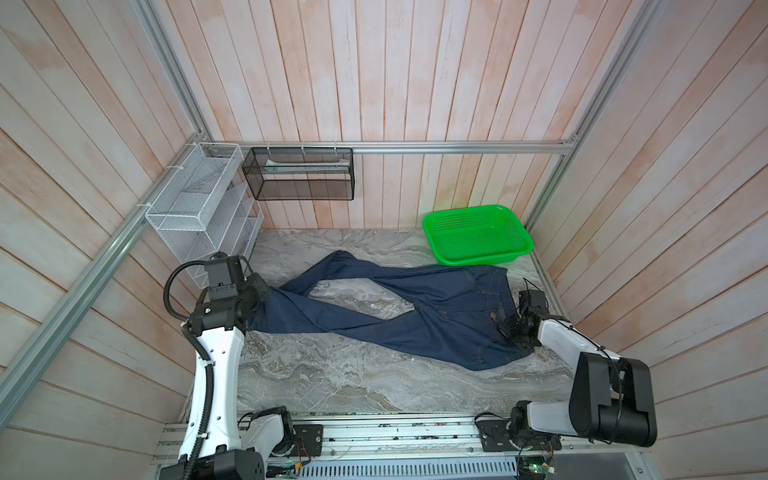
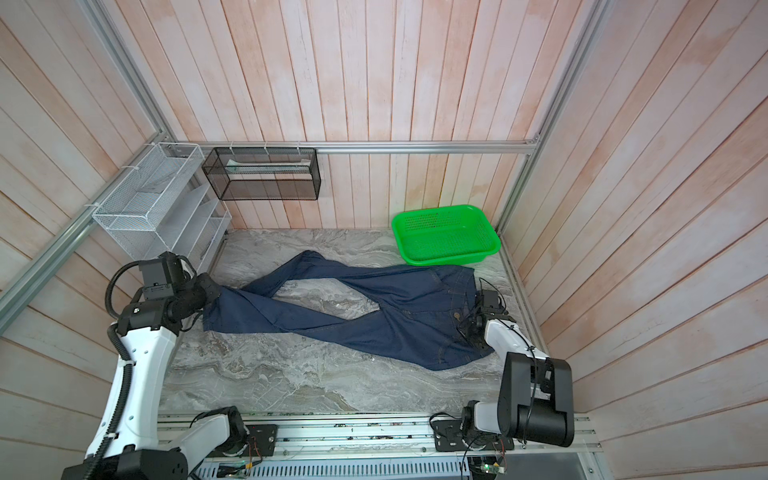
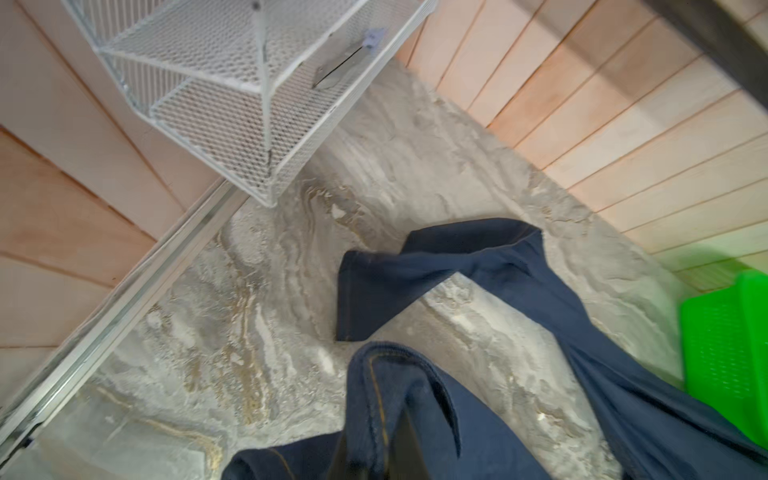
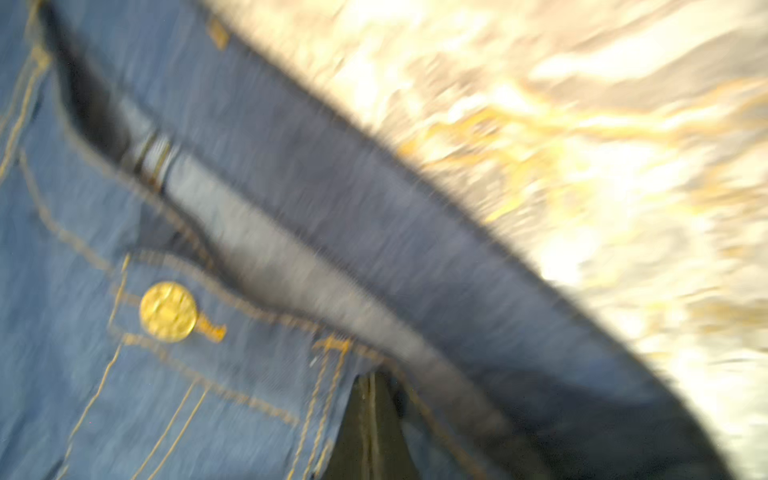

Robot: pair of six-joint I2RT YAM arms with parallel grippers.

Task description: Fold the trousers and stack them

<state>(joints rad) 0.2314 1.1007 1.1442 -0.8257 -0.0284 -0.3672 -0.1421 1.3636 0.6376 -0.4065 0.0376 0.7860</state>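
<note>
There are one pair of dark navy denim trousers [image 1: 436,316], one green plastic basket [image 1: 482,258], one white wire-mesh rack [image 1: 187,199], one black mesh box [image 1: 299,189], two white-and-black robot arms [image 1: 216,357].

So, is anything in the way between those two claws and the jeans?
Nothing visible. Both are shut on the jeans: the left gripper on a leg hem, the right gripper on the waistband beside the button.

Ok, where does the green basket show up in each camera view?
In both top views: green basket at the far right corner of the table, just beyond the waist of the trousers.
Left wrist: a blurred green corner beside a trouser leg.
Right wrist: not in it.
Shared landmark: the trousers, in all four.
</note>
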